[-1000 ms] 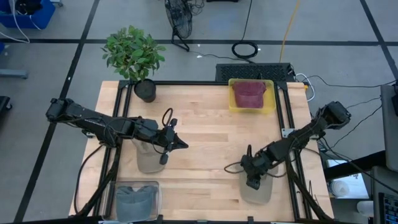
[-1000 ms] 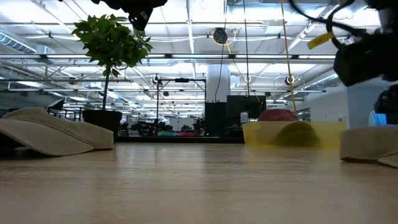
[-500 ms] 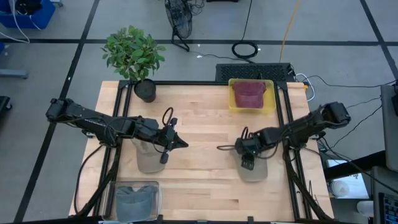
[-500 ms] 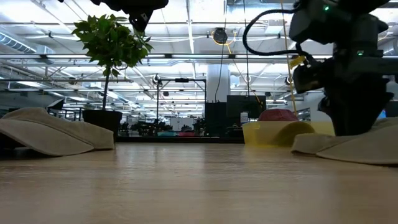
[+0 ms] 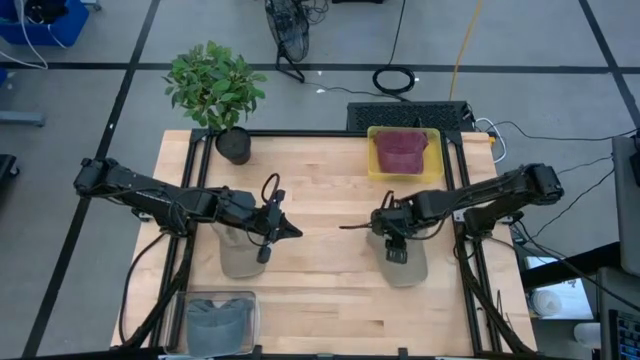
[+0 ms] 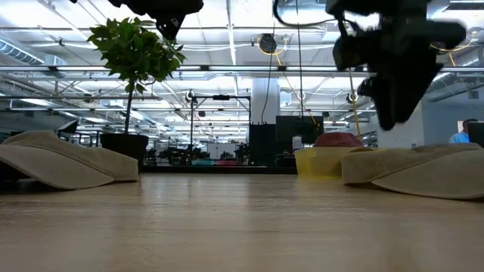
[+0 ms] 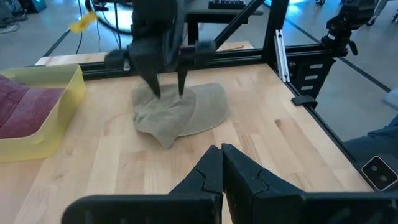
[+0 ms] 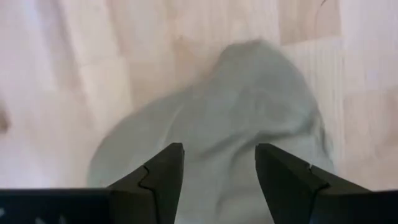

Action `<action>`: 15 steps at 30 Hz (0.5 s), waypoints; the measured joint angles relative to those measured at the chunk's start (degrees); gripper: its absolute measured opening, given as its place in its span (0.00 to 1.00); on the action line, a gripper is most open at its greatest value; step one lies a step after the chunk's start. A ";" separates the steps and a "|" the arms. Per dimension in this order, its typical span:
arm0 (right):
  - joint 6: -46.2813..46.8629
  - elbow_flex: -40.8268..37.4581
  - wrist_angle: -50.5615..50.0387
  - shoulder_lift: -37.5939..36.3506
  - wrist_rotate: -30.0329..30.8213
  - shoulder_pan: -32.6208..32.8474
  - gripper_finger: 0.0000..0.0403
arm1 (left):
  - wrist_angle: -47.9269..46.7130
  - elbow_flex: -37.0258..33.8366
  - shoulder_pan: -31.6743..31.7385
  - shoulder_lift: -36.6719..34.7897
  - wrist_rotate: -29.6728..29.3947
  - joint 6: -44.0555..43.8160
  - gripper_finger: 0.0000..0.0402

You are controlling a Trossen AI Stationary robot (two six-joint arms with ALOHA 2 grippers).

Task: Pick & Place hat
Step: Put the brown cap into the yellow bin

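Observation:
A beige hat (image 5: 408,268) lies flat on the table right of centre, also seen in the low view (image 6: 423,170) and the left wrist view (image 7: 186,115). My right gripper (image 5: 394,250) hovers open just above its far part (image 6: 389,113), with the crown (image 8: 249,93) below the spread fingers and a gap showing between tips and hat. My left gripper (image 5: 282,229) is shut (image 7: 221,163) and hangs over the table's middle. A second beige hat (image 5: 238,258) lies under the left arm.
A yellow bin (image 5: 404,178) at the far right holds a maroon hat (image 5: 400,150). A clear bin (image 5: 250,318) at the near left holds a grey hat (image 5: 215,322). A potted plant (image 5: 232,145) stands at the far left corner. Bare wood lies between the arms.
My right gripper has moved from near the table's near right edge toward the far edge and slightly left. The beige hat slid along the table with it. The gripper has since risen and now stands clear above the hat.

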 joint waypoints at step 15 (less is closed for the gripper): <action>1.87 0.00 -7.81 -0.02 2.10 11.99 0.45 | -0.11 0.00 -0.13 0.00 0.02 -0.55 0.02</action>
